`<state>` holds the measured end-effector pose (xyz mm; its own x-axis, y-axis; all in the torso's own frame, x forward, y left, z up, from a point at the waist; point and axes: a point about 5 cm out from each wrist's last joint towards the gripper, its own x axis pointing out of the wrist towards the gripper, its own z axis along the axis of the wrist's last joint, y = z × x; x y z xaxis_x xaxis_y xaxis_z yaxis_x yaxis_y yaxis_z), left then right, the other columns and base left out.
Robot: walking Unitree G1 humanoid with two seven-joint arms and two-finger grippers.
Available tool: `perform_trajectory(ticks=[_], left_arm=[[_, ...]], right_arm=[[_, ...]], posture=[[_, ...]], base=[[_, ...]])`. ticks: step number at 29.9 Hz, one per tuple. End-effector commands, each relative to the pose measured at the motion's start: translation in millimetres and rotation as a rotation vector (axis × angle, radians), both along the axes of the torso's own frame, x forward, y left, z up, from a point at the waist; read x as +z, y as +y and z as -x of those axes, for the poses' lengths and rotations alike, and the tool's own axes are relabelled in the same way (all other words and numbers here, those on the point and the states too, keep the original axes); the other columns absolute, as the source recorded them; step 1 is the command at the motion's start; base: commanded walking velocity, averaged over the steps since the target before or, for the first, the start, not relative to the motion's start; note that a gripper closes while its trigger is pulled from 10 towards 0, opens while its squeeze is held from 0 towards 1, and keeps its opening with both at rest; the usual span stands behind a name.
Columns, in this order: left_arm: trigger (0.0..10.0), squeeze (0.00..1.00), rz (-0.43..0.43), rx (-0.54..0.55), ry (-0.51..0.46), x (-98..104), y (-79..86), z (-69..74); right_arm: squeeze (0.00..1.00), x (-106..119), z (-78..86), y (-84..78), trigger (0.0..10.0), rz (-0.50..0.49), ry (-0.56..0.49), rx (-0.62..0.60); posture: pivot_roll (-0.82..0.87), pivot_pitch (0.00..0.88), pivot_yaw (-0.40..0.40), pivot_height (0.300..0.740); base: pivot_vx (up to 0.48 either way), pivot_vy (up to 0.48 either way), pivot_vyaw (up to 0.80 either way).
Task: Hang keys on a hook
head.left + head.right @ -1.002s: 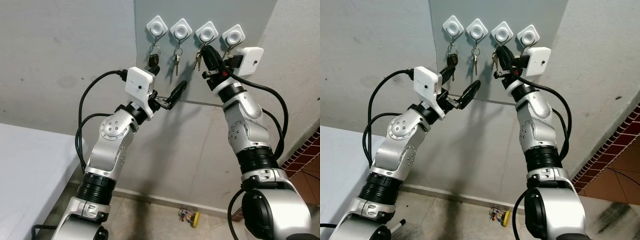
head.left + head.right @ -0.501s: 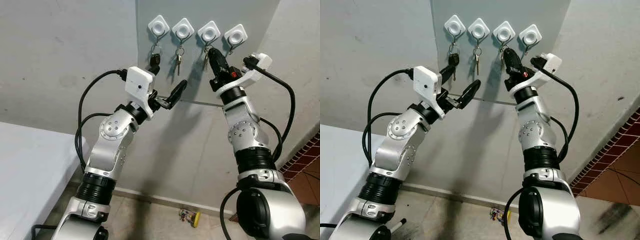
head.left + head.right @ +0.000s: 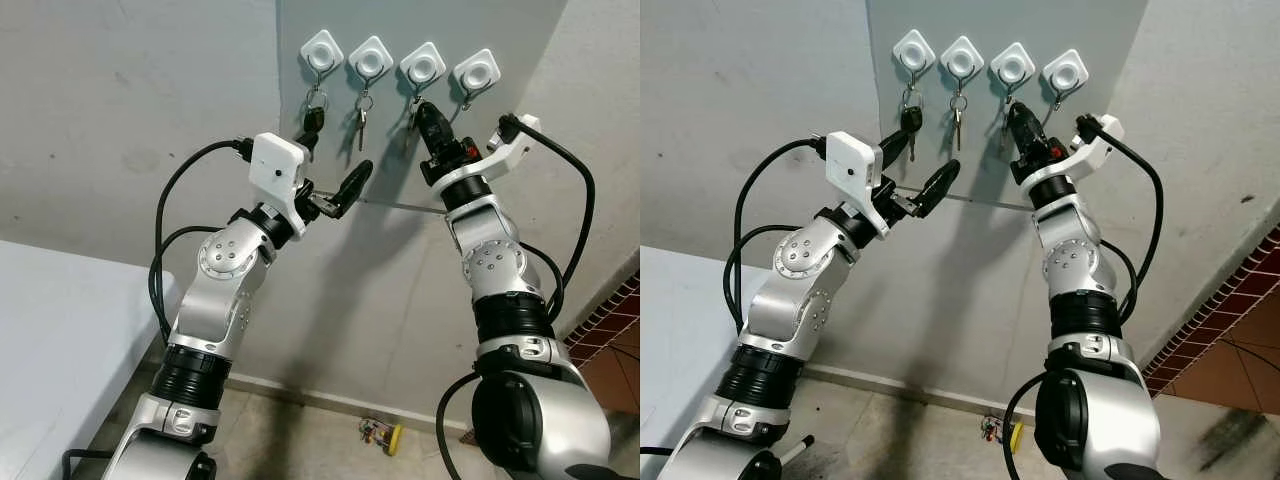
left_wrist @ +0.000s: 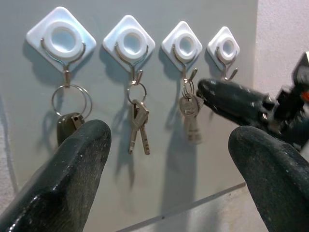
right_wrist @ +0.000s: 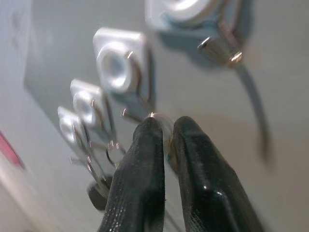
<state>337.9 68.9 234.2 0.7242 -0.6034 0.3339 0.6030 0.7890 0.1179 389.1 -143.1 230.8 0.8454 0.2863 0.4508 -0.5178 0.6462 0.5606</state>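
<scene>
Right gripper (image 5: 164,145), fingers slightly apart beside the keys' (image 4: 189,107) ring, sits just below the third hook (image 3: 422,68); left gripper (image 4: 169,159) wide open.

The right gripper (image 5: 166,137) is beside a key ring (image 5: 166,126) just below a white hook (image 5: 120,63).

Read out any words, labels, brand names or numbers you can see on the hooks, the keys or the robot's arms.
None can be read.
White diamond-shaped wall hooks: plain, no marking.
Silver keys on the third hook, by the right hand: any stamping is too blurred to read.
White square camera box on the left wrist: no label visible.
Small colourful object on the floor: too small to read.
</scene>
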Motion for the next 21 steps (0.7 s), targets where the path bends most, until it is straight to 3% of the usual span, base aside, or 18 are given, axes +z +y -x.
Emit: perform_trajectory(ticks=[1,2,6,10,12,21], left_arm=[[10.0,0.0,0.006,0.018,-0.004,3,2.7,0.4],[10.0,0.0,0.006,0.031,0.007,0,3.9,0.2],[10.0,0.0,-0.002,0.069,0.021,-8,7.0,0.0],[10.0,0.0,-0.021,0.123,0.07,-38,12.1,1.7],[10.0,0.0,-0.025,0.127,0.082,-42,12.6,1.9],[10.0,0.0,-0.051,0.183,0.273,-103,18.5,1.8]], right_arm=[[1.0,1,3.3,2.7,10.0,0.076,-0.047,-0.013],[1.0,-4,6.6,4.1,10.0,0.132,-0.065,-0.041],[1.0,-17,13.7,6.8,10.0,0.189,-0.07,-0.042],[1.0,-53,27.3,5.8,10.0,0.228,0.003,-0.063],[1.0,-58,29.7,5.9,10.0,0.234,0.009,-0.066],[1.0,-129,59.8,-3.7,10.0,0.338,0.201,-0.108]], posture=[[0.08,0.0,-0.05,0.74],[0.08,0.0,-0.05,0.74],[0.09,0.0,-0.053,0.74],[0.08,0.0,-0.05,0.74],[0.08,0.0,-0.05,0.74],[0.03,0.0,-0.02,0.74]], base=[[0.0,0.0,0.0],[0.0,0.0,0.0],[0.0,0.0,0.0],[0.0,0.0,0.0],[0.0,0.0,0.0],[0.0,0.0,0.0]])
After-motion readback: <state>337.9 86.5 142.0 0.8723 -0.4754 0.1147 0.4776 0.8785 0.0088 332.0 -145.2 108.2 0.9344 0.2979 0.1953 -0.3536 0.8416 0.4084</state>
